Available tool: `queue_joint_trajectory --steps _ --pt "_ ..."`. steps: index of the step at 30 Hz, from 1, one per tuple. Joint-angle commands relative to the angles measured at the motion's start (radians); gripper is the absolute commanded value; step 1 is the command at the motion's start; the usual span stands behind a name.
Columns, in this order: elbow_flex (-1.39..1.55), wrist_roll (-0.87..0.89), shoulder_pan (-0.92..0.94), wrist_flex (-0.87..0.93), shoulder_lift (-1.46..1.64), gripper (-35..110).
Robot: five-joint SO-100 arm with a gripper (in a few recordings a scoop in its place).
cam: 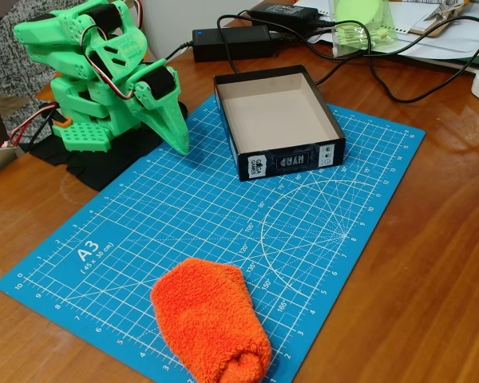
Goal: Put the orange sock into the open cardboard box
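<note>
The orange sock (pixel 210 319), a fuzzy rolled bundle, lies on the near part of the blue cutting mat (pixel 144 215). The open cardboard box (pixel 279 120) has black walls and a beige inside with nothing in it; it stands at the mat's far side. My green arm is folded up at the far left, and its gripper (pixel 176 140) points down at the mat's far left corner with the fingers together, holding nothing. It is well away from the sock and left of the box.
Two black power adapters (pixel 233 41) with cables lie behind the box. A clear green plastic item (pixel 363 28) and papers sit at the back right. Brown wooden table (pixel 439 263) surrounds the mat.
</note>
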Motion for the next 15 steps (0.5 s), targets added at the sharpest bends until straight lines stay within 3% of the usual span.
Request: queue_joint_trajectory --steps 1,15 --pt "0.005 -0.011 -0.012 -0.008 0.012 0" --pt "0.005 -0.02 -0.021 -0.008 0.014 0"
